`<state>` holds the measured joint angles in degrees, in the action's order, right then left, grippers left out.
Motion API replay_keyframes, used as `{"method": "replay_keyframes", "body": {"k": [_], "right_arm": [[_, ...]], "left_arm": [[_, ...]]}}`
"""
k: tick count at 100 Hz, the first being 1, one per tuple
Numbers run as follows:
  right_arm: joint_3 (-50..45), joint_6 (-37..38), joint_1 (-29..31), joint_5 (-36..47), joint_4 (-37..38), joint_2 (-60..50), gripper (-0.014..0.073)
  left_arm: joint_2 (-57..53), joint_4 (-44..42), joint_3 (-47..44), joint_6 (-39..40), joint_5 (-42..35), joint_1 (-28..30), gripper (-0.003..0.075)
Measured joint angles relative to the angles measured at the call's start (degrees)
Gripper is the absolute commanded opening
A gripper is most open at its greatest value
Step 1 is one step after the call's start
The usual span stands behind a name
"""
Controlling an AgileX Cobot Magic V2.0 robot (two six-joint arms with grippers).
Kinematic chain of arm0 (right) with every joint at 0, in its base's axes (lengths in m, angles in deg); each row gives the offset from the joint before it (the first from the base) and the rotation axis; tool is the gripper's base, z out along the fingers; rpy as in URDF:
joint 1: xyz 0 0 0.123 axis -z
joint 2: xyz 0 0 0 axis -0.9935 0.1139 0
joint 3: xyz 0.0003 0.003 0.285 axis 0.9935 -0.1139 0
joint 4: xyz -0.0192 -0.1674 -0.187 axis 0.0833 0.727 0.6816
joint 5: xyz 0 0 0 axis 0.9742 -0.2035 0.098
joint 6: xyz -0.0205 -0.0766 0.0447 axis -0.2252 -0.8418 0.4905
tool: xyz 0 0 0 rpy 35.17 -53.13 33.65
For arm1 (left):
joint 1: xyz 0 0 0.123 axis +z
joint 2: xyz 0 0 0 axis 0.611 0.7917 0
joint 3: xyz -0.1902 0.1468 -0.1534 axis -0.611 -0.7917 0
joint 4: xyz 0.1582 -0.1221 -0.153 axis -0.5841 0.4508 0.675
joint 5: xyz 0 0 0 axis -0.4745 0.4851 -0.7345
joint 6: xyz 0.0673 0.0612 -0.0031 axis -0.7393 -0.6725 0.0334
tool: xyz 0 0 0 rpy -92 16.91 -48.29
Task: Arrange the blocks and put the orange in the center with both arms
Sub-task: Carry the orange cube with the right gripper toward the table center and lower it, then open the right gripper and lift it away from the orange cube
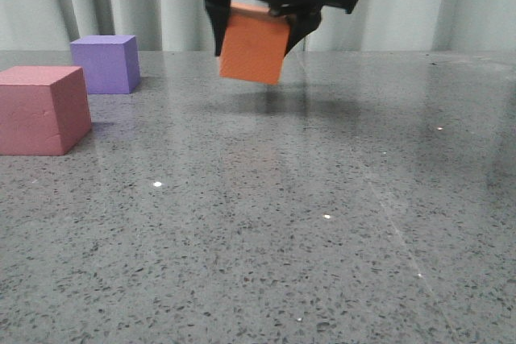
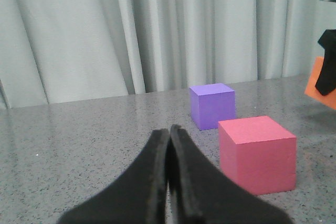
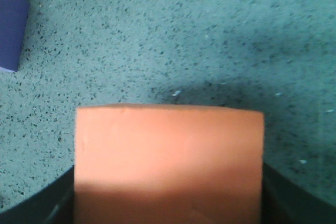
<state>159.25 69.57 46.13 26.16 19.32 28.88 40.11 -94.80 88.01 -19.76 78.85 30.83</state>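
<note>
The right pincer hangs above the grey speckled table, its black fingers clamped on either side of the orange cube, which sits between them tilted and clear of the surface, a shadow lying beneath it. Off to the left rest the pinkish-red cube nearer the camera and the purple cube just behind it, apart from each other. The left pincer is empty, its two fingers pressed together, low over the table near those two cubes.
</note>
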Motion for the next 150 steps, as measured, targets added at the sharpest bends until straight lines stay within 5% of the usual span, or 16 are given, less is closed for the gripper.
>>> {"method": "replay_keyframes", "body": {"k": [28,59,96,127,150], "right_arm": [[0.44,2.73,-1.65,-1.25,1.16,2.97,0.0234],[0.44,2.88,-1.75,-1.36,1.37,3.26,0.0668],[1.35,-0.93,-1.75,-1.25,1.54,0.32,0.0646],[1.45,-8.64,-0.29,-2.66,10.68,-12.51,0.0646],[-8.82,-11.86,5.23,-2.77,15.64,-25.27,0.0644]], "left_arm": [[0.00,0.00,0.00,0.00,0.00,0.00,-0.0019],[0.00,0.00,0.00,0.00,0.00,0.00,-0.0019],[0.00,0.00,0.00,0.00,0.00,0.00,-0.0019],[0.00,0.00,0.00,0.00,0.00,0.00,-0.0019],[0.00,0.00,0.00,0.00,0.00,0.00,-0.0019]]}}
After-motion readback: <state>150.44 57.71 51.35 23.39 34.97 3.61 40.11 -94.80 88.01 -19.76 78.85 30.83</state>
